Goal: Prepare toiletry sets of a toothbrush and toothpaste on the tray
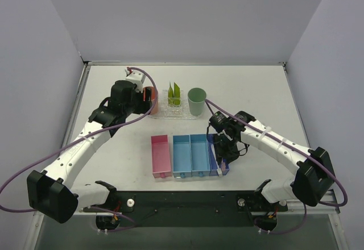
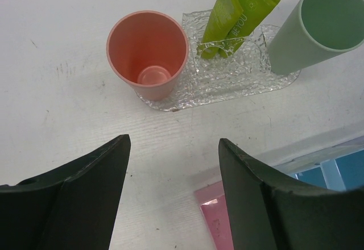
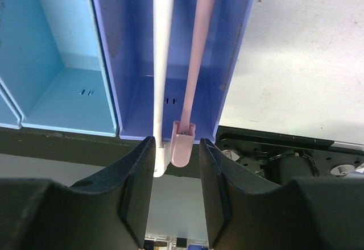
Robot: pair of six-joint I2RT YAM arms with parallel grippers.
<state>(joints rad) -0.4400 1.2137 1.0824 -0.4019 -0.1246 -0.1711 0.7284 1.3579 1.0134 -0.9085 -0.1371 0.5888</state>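
Both tubes of toothpaste [image 2: 253,3] stand leaning together mid-tray [image 2: 227,85], between a pink cup [image 2: 148,54] at its 9 o'clock end and a green cup [image 2: 321,25] at 3 o'clock, so that half looks done. Left to do, I judge, is each toothbrush [image 3: 196,62]: both lie in the purple bin [image 3: 133,91], the one furthest toward 3 o'clock on the surface [image 2: 57,119]. The right hand [image 3: 176,159] is narrowed about their near ends, a firm grip not certain, while the left hand [image 2: 173,148] hangs wide and empty at the tray's 9 o'clock.
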